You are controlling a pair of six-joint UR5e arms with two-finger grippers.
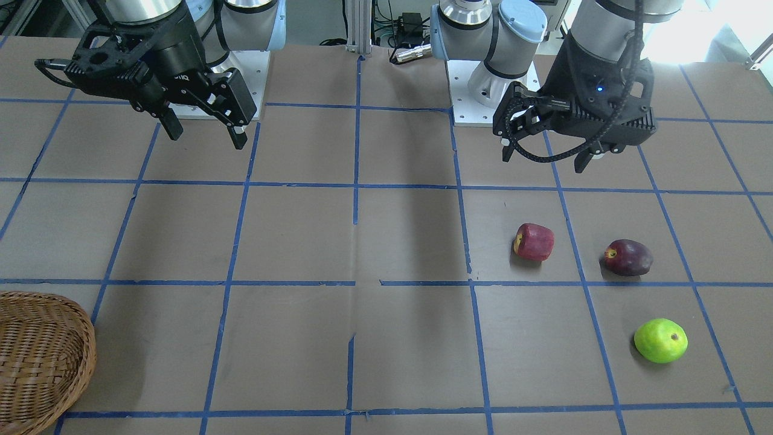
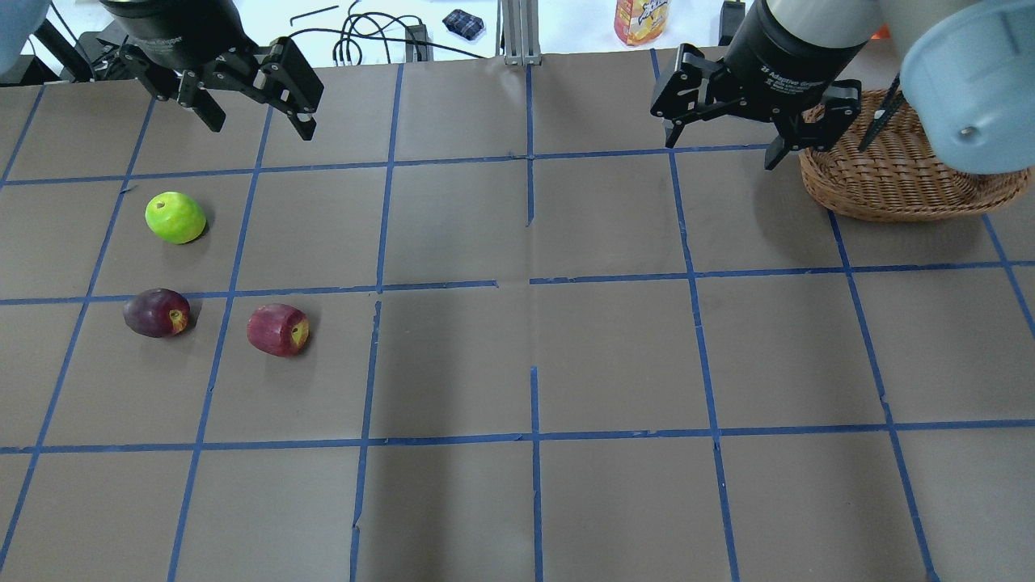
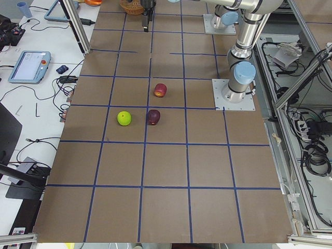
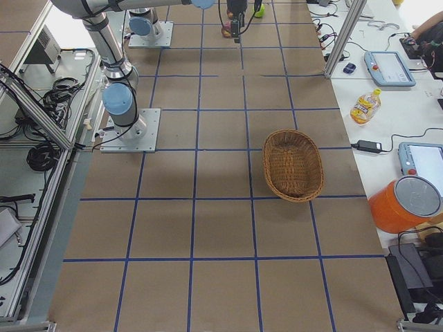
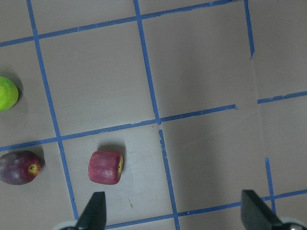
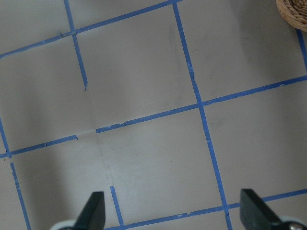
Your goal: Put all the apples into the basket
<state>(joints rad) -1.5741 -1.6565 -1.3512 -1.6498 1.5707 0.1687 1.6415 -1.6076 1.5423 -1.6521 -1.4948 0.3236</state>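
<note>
Three apples lie on the table on my left side: a red one (image 2: 277,330) (image 1: 534,241) (image 5: 105,166), a dark maroon one (image 2: 156,313) (image 1: 628,257) (image 5: 19,167) and a lime green one (image 2: 175,217) (image 1: 660,341) (image 5: 7,93). The wicker basket (image 2: 889,194) (image 1: 84,350) (image 4: 266,162) stands at the far right. My left gripper (image 2: 262,129) (image 1: 545,162) hangs open and empty above the table, apart from the apples. My right gripper (image 2: 720,152) (image 1: 207,138) hangs open and empty just left of the basket.
Brown paper with a blue tape grid covers the table. A drink bottle (image 2: 639,20) and cables lie beyond the far edge. An orange bucket (image 4: 408,204) and tablets sit on the side bench. The arm bases (image 1: 489,90) are bolted at the near edge.
</note>
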